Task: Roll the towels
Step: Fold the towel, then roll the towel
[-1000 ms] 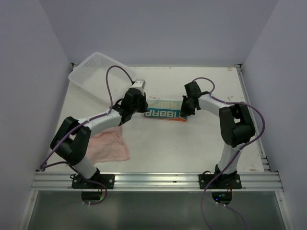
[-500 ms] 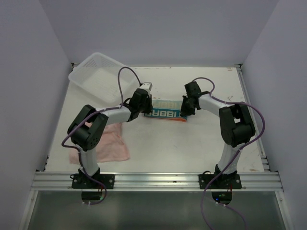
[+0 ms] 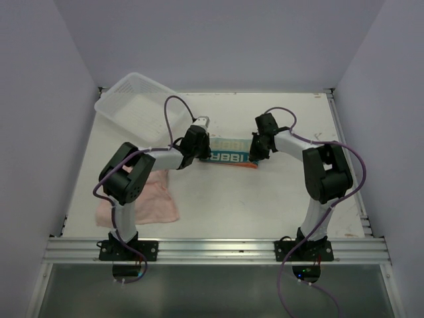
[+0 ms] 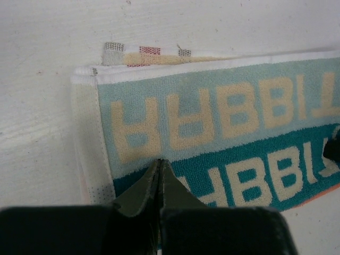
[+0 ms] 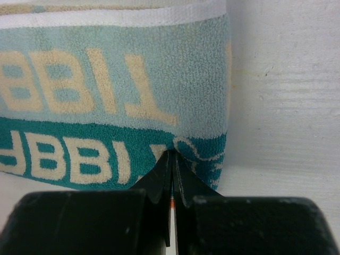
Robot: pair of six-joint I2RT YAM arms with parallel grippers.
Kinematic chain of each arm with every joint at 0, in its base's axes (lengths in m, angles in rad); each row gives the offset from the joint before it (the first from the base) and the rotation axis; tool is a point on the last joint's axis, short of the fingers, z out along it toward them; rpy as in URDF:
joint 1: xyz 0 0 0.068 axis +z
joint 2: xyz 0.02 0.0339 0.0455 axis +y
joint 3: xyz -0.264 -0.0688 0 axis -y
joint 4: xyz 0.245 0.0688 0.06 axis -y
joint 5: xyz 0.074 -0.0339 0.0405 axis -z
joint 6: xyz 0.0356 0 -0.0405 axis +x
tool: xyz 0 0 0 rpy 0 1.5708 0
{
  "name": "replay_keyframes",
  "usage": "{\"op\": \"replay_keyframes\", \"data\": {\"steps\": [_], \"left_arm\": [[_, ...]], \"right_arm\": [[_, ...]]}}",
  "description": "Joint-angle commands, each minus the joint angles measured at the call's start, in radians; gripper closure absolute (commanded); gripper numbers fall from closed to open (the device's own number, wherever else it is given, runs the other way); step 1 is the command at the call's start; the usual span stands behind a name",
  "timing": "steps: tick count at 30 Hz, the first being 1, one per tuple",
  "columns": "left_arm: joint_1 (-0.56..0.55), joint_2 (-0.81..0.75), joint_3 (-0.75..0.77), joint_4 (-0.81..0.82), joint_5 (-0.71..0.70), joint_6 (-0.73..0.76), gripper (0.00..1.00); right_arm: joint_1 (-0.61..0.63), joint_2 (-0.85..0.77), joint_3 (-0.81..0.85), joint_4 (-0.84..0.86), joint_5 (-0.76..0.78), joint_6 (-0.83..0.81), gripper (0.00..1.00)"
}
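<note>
Two claws are sitting fully closed on the near edge of the printed towel (image 4: 223, 122) — the left gripper (image 4: 161, 162) at its left end, the right gripper (image 5: 172, 154) at its right end, with a sliver of orange showing between the right one's tips. Whether either is actually nipping cloth cannot be told. The towel is lying mid-table as a long folded strip. If the tips are only resting on the pile, they are risking skating over it, or one end leading and the roll going crooked. The pink towel (image 3: 159, 202) is lying flat at the near left — unrolled.
</note>
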Motion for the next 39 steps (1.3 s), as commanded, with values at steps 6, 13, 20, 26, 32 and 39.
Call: {"op": "replay_keyframes", "data": {"steps": [6,13,20,26,32,39], "left_arm": [[-0.005,-0.064,-0.111,0.002,-0.036,-0.069,1.0],[-0.028,-0.205,-0.273,0.007,-0.044,-0.115,1.0],[-0.077,-0.4,-0.459,-0.029,-0.098,-0.229,1.0],[-0.091,-0.611,-0.499,-0.13,-0.164,-0.232,1.0],[-0.094,-0.69,-0.363,-0.252,-0.204,-0.156,0.83],[-0.102,-0.607,-0.142,-0.343,-0.191,-0.088,0.55]], "right_arm": [[0.033,-0.02,-0.077,-0.032,-0.014,-0.035,1.0],[0.117,-0.051,-0.16,-0.007,-0.014,-0.037,1.0],[0.203,-0.135,-0.252,0.001,-0.03,-0.025,1.0],[0.234,-0.233,-0.301,-0.011,-0.103,-0.034,1.0],[0.235,-0.307,-0.223,-0.068,-0.103,-0.032,0.82],[0.234,-0.408,-0.195,-0.081,-0.019,0.04,0.68]]}}
